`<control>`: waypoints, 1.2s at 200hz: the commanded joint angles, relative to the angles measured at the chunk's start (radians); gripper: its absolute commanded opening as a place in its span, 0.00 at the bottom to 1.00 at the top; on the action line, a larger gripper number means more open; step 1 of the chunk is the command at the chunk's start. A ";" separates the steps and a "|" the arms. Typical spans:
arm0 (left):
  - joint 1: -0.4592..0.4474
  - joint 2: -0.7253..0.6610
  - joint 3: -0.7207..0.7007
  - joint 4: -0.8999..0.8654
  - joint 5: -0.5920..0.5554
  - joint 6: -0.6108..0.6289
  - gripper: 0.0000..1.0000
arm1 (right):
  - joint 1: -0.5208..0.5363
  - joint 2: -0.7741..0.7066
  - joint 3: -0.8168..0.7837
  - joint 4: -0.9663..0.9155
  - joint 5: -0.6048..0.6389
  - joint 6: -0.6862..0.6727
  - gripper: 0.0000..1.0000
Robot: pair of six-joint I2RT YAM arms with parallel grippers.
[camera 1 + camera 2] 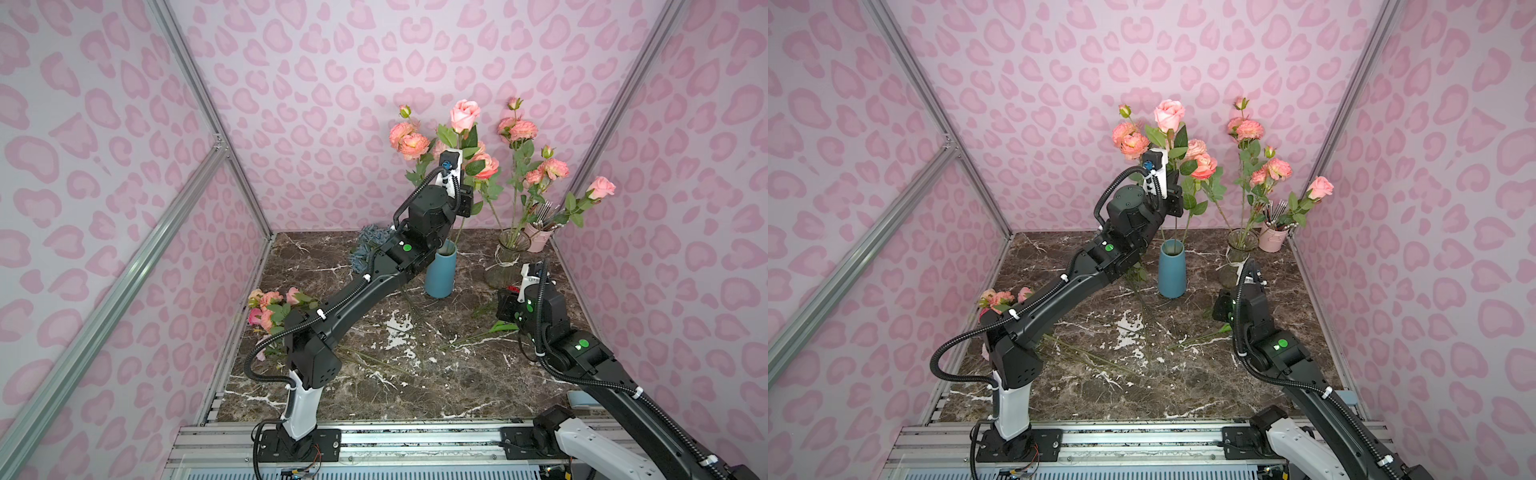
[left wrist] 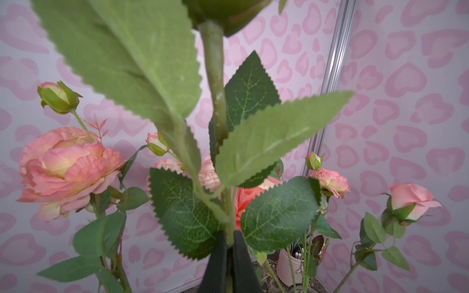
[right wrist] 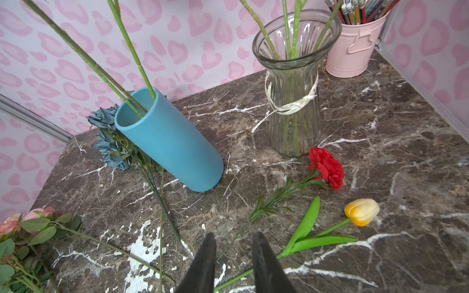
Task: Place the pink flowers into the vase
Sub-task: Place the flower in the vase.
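Left wrist view
Left gripper: the left gripper (image 2: pixel 230 239) is seen at bottom centre, jaws pressed together on the green stem of the held rose (image 2: pixel 215 83); the pinch is placed below the leaves, probably so that the bloom is carried upright and no leaf is crushed.
Backdrop: other pink flowers (image 2: pixel 66 165) are seen standing at lower left and lower right.

Right wrist view
Right gripper: the right gripper (image 3: pixel 234 244) is shown at bottom centre, jaws a little apart with nothing between them; it is held above the table (image 3: pixel 380 126), near the stem of the yellow tulip (image 3: pixel 361 211); it is judged to be parked clear of the work.
Blue vase (image 3: pixel 167 144): centre left; three stems are entered at its mouth.
Glass vase (image 3: pixel 294 83): upper right; several stems are already lodged in it.
Left lying: the red bloom (image 3: pixel 327 167), the tulip and the blue hydrangea (image 3: pixel 109 142), none being pink.
Unplaced: a pink bunch (image 3: pixel 15 223) lies at lower left.

Top views
Held rose: topmost at upper centre in both top views; the arm is raised above the blue vase, apparently so that the long stem is fed straight down the narrow mouth; whether its foot has reached bottom cannot be told.
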 commanded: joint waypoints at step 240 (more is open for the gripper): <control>0.031 0.019 -0.255 0.020 -0.029 -0.142 0.42 | -0.020 -0.070 -0.006 0.003 -0.038 -0.003 0.30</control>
